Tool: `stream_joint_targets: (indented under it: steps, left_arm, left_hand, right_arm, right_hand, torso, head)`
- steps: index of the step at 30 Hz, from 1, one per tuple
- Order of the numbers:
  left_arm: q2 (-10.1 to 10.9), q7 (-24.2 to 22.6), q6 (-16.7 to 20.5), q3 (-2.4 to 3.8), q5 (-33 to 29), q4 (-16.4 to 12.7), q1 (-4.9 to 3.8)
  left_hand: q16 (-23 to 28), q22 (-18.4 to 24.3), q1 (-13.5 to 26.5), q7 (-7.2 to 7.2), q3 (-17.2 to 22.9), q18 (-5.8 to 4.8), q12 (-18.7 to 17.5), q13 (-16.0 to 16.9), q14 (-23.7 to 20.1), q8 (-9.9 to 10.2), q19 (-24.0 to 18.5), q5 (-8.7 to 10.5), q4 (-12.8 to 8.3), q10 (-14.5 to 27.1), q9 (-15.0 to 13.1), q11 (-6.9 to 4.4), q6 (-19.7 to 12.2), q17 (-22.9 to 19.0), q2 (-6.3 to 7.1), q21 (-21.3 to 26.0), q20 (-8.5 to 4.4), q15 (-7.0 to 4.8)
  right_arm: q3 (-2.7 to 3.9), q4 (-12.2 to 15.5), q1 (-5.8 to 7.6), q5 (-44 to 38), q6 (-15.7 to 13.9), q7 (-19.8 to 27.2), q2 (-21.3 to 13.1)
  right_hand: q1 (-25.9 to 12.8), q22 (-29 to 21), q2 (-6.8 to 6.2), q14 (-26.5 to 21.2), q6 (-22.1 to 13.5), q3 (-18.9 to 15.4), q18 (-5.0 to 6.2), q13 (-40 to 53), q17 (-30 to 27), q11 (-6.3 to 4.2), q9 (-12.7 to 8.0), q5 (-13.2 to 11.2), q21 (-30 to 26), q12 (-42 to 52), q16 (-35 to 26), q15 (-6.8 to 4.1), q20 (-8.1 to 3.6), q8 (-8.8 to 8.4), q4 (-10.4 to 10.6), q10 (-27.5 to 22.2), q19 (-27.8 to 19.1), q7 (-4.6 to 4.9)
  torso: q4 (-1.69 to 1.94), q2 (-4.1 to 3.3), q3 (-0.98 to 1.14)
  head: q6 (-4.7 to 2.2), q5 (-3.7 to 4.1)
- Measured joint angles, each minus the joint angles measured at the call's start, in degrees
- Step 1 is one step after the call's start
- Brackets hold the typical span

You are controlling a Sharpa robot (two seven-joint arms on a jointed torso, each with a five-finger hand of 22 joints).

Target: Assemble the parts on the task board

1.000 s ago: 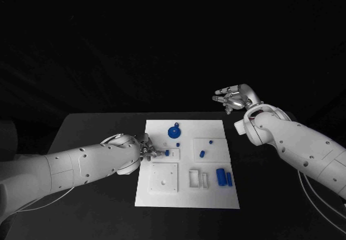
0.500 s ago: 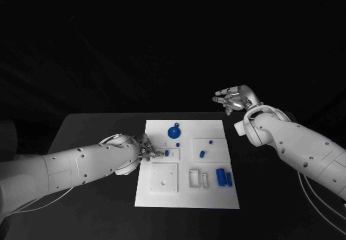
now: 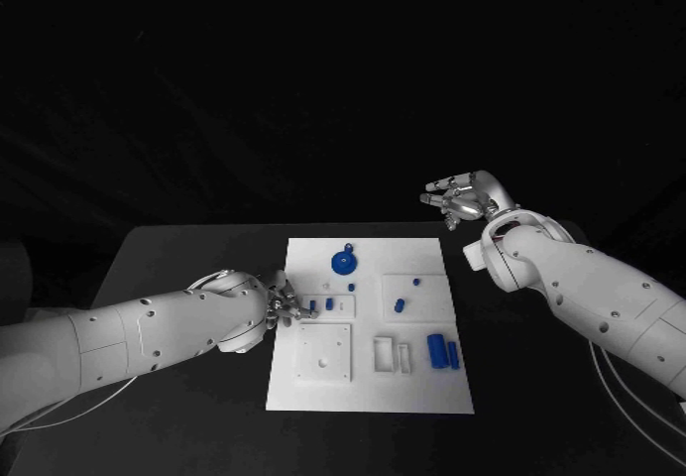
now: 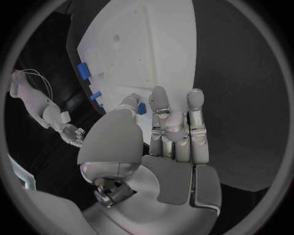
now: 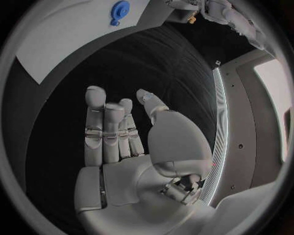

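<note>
The white task board (image 3: pixel 369 382) lies in the middle of the table. A round blue part (image 3: pixel 345 262) sits near its far edge, and small blue parts (image 3: pixel 401 303) stand around its middle. Two blue bars (image 3: pixel 436 348) lie at its right side. My left hand (image 3: pixel 284 302) is at the board's left edge with its fingers stretched out over the board (image 4: pixel 153 44). One small blue part (image 4: pixel 141 108) lies just past its thumb tip, and nothing is in the hand (image 4: pixel 174 132). My right hand (image 3: pixel 460 196) hangs raised beyond the board's far right corner, fingers apart and holding nothing.
Black table (image 3: pixel 186 258) surrounds the board on all sides. The right wrist view shows the board's corner (image 5: pixel 55 34) with the round blue part (image 5: pixel 119 9) and black cloth behind my right hand (image 5: pixel 122 147).
My left hand has drawn back a little toward the board's left edge. The right hand and the parts have not moved.
</note>
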State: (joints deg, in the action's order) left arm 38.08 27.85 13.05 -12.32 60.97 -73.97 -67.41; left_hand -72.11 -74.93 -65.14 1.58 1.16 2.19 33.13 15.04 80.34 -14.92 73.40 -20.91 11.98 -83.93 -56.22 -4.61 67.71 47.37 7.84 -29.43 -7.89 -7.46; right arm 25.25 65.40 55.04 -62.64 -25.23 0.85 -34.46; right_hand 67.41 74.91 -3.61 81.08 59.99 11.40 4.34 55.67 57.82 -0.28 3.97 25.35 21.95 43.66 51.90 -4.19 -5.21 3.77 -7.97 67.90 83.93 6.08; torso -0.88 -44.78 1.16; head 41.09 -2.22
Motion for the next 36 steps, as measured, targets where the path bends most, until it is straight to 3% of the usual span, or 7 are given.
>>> stream_joint_targets:
  steps: [11,15,20,23,26,30,36]
  left_arm:
    - [3.3,-0.9,-0.2,0.66,-0.9,-4.7,0.15]
    - [4.7,-2.3,0.0,2.38,-1.8,-6.9,0.13]
    - [5.7,-6.3,2.0,3.83,-2.3,-8.6,-0.66]
    - [5.6,-9.9,4.2,4.21,-1.6,-8.9,-1.14]
    - [4.8,-13.1,6.0,4.34,0.2,-8.8,-1.29]
    - [2.9,-17.7,7.8,4.45,4.5,-8.3,-1.38]
    - [-0.5,-22.5,9.1,4.48,11.2,-5.0,-1.42]
  left_hand:
    - [2.5,0.0,-0.3,-1.26,-0.3,-0.01,-4.2,-0.9,-2.1,2.6,-0.9,1.52,-0.6,-0.1,4.6,0.75,-2.4,-3.3,0.27,1.7,0.0,0.43]
    - [7.0,0.5,-3.1,-3.46,-0.9,0.0,-11.4,-3.3,-6.8,5.9,-2.9,4.78,-2.8,0.6,13.8,2.54,-5.8,-8.2,-2.47,5.1,1.27,2.06]
    - [14.4,4.1,-15.3,-5.19,3.0,0.0,-19.0,-8.2,-11.2,8.8,-5.6,2.41,-11.2,6.2,25.4,4.31,-4.3,-12.1,-6.54,10.7,2.87,3.86]
    - [20.0,4.1,-18.8,-6.91,8.2,0.03,-23.6,-11.0,-12.3,11.1,-7.4,2.62,-16.6,8.2,32.6,6.0,-3.1,-15.0,-5.96,12.0,3.66,4.95]
    - [26.7,0.9,-17.7,-7.54,12.0,2.31,-29.0,-11.4,-9.6,11.0,-8.7,6.32,-21.5,7.9,44.5,6.71,-2.7,-18.1,-5.97,11.7,5.03,5.93]
    - [26.7,1.3,-16.6,-7.48,11.9,2.74,-29.6,-11.6,-9.9,11.0,-8.1,12.17,-21.7,10.7,48.1,7.74,-4.0,-17.0,-5.88,12.8,5.6,6.25]
    - [26.3,2.8,-16.0,-7.41,12.1,2.75,-29.6,-11.6,-9.1,11.0,-6.0,14.44,-20.7,12.8,50.8,8.47,-4.7,-15.8,-5.22,14.4,6.05,6.74]
  right_arm:
    - [0.0,0.0,-0.16,0.0,0.0,0.0,-0.3]
    - [0.0,0.0,-0.21,0.0,0.0,0.0,-0.5]
    - [0.0,-0.1,-0.24,0.0,0.0,0.0,-0.5]
    - [0.0,-0.4,-0.26,0.1,0.0,0.0,-0.4]
    - [0.0,-0.7,-0.29,0.2,0.0,0.0,-0.3]
    - [0.0,-1.2,-0.32,0.4,0.1,0.2,0.0]
    - [0.0,-1.4,-0.34,0.8,0.1,0.5,0.3]
  right_hand:
    - [0.0,0.0,0.0,0.0,0.0,0.0,0.0,0.0,0.0,0.0,0.0,0.0,0.0,0.0,0.0,0.0,0.0,0.0,0.0,0.0,0.0,0.0]
    - [0.0,0.0,0.0,0.0,0.0,0.0,0.0,0.0,0.0,0.0,0.0,0.0,0.0,0.0,0.0,0.0,0.0,0.0,0.0,0.0,0.0,0.0]
    - [0.0,0.0,0.0,0.0,0.0,0.1,0.0,-0.1,-0.1,0.0,0.0,0.2,-0.3,0.0,-0.3,0.0,0.0,0.0,0.1,0.0,0.0,0.0]
    - [-0.2,0.0,-0.24,-0.2,0.0,0.2,0.0,-1.8,-0.6,0.0,0.0,0.2,-1.5,-1.6,-1.0,0.05,0.0,0.0,0.1,0.0,0.0,0.0]
    - [-0.2,0.0,-0.24,-0.8,0.0,0.8,0.0,-5.1,-1.9,-0.16,0.0,0.2,-4.2,-4.4,-2.7,-0.06,0.0,0.0,0.0,0.6,0.0,-0.01]
    - [-0.4,-1.4,-0.41,-1.0,0.1,1.5,0.42,-11.0,-4.8,-0.24,0.0,0.2,-11.7,-9.2,-5.7,0.09,0.0,0.0,-0.4,1.4,0.0,-0.09]
    - [-0.7,-3.7,-0.68,-1.0,0.1,2.7,0.56,-21.4,-7.1,-0.02,0.0,0.2,-14.1,-18.4,-6.5,0.1,-0.01,0.0,-0.5,3.5,0.0,-0.1]
  torso:
    - [0.03,0.02,0.0]
    - [0.04,0.03,0.0]
    - [0.04,0.04,0.02]
    - [0.03,0.04,0.03]
    - [-0.07,0.02,0.05]
    - [-0.21,-0.05,0.04]
    - [-0.36,-0.1,0.01]
  head:
    - [-0.27,0.31]
    - [-0.32,0.47]
    - [-0.42,0.55]
    - [-0.55,0.51]
    - [-0.62,0.43]
    - [-0.75,0.37]
    - [-0.93,0.2]
